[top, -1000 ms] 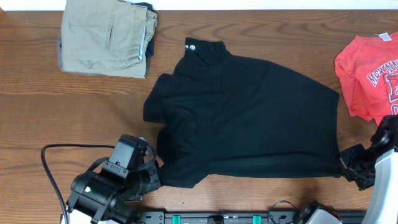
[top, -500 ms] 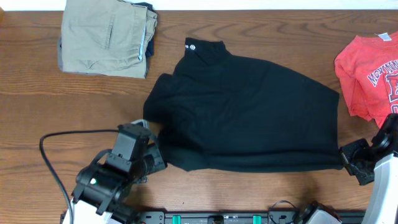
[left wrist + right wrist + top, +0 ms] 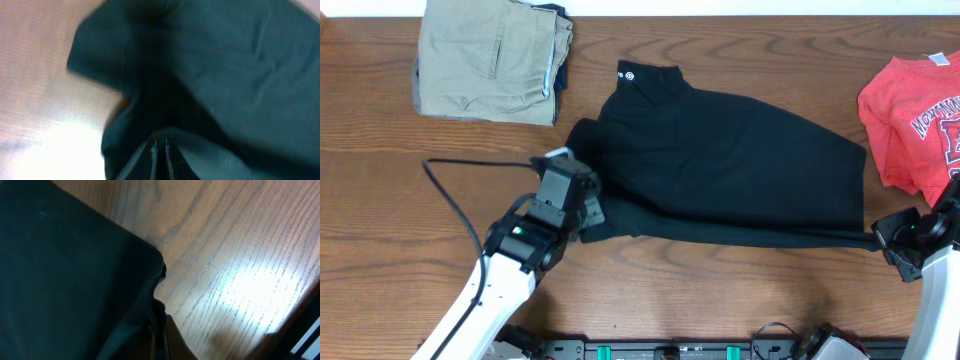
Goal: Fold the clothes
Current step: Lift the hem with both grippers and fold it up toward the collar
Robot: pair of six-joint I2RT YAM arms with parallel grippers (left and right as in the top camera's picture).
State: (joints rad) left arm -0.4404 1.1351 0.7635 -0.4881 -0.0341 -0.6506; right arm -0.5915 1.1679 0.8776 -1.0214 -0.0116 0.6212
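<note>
Overhead: black shirt (image 3: 720, 170) sits mid-table, collar (image 3: 638, 78) at the far left, body spread out to the right. Khaki trousers (image 3: 490, 60) are at the far left and the red T-shirt (image 3: 915, 110) is on the right edge. Both lie apart from the shirt and neither is touched.

Left gripper (image 3: 588, 212) is at the shirt's near-left edge and right gripper (image 3: 882, 240) is at its near-right corner. The near edge runs as a tight straight line between them, so it looks tensioned.

Left wrist cam: fingers are pressed together with dark fabric bunched around the tips (image 3: 160, 150). It's blurry, but I read it as clamped on the shirt. Right wrist cam: the tips (image 3: 159, 325) are pinched on the hem corner, with bare wood table (image 3: 225, 255) beside it.

Progress: early. The near edge is grabbed and raised at both ends, and at the left end the cloth already laps over the body. No fold is laid flat yet. Left to do: bring the near edge over toward the far side, release, smooth it, then the sleeves and cross folds.
</note>
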